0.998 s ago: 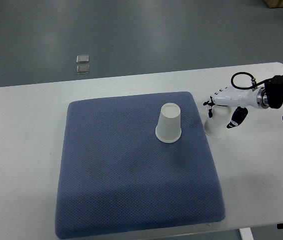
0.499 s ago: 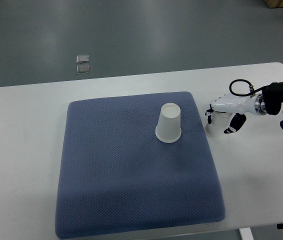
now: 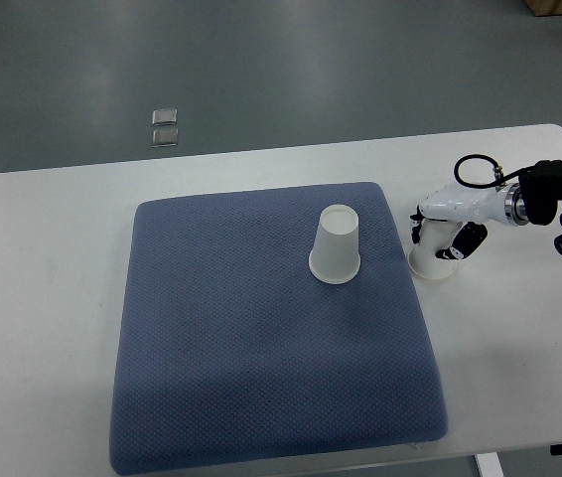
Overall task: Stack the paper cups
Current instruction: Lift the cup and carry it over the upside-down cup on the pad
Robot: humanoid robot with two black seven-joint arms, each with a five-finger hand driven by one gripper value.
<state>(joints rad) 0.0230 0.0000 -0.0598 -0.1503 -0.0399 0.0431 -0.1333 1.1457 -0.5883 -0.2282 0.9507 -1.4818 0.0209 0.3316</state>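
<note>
right hand (image 3: pixel 442 234): fingers wrapped around an upside-down paper cup (image 3: pixel 430 258) on the white table (image 3: pixel 53 258), just beside the blue mat (image 3: pixel 261 368) | second cup (image 3: pixel 336 243): upside-down on mat, well apart

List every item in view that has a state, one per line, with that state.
Paper cup on the mat: upside down, standing free, untouched.
Second paper cup: upside down on the table beside the mat, gripped.
Right robot hand: closed around the second paper cup.
Blue mat: flat on the table.
</note>
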